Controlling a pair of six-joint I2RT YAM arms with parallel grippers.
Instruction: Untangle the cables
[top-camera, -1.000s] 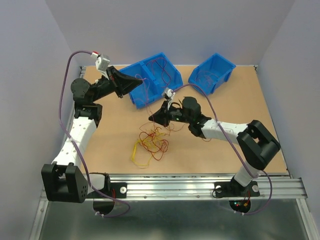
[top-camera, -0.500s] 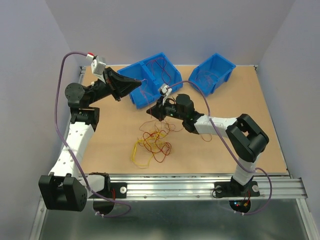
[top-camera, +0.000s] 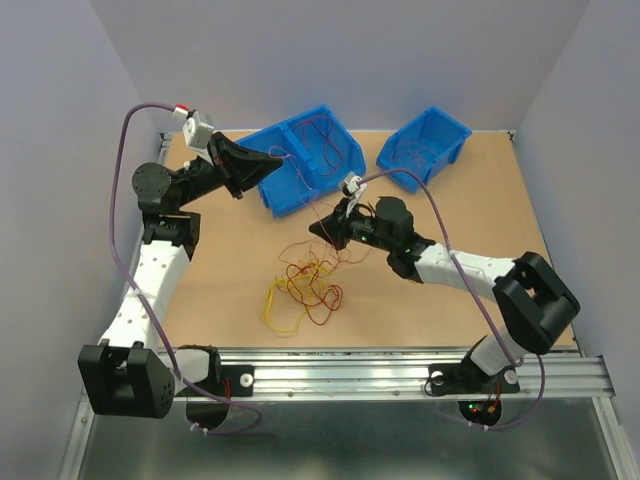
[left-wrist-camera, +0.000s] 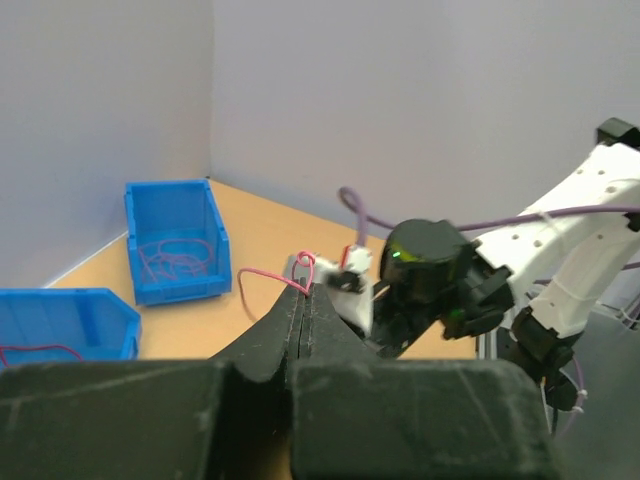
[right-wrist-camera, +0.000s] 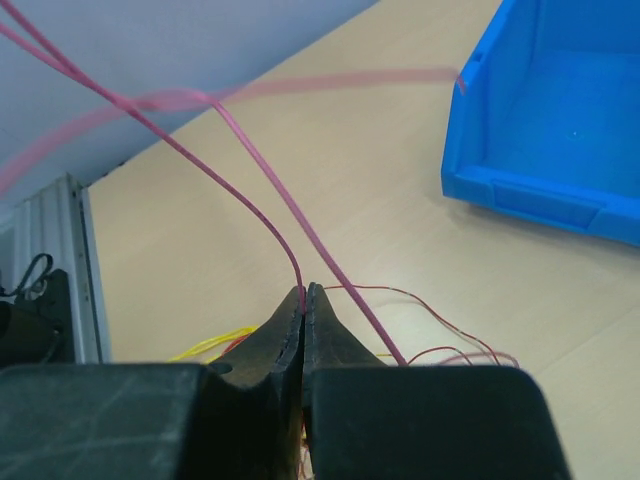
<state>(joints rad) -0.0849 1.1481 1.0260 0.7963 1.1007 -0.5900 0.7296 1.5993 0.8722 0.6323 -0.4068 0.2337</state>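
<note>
We saw the left gripper (left-wrist-camera: 308, 292) pressed tightly on a pink cable (left-wrist-camera: 270, 274), and the right gripper (right-wrist-camera: 303, 293) pinched a pink strand (right-wrist-camera: 230, 191) near the tangle (top-camera: 304, 287) on the table (top-camera: 500, 215).

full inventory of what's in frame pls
table: one, light wood, under everything
left bins: two, blue, side by side, far centre, tilted
right bin: one, blue, far right of centre
binned cables: count unclear, red-pink, loops in one of the left bins; more in the right bin
tangle of cables: one heap, strand count unclear, red, yellow and orange, table centre
held cable: one, red-pink, strung in the air between both grippers
left gripper: one, black, shut on the held cable beside the left bins
right gripper: one, black, shut on the held cable above the tangle
</note>
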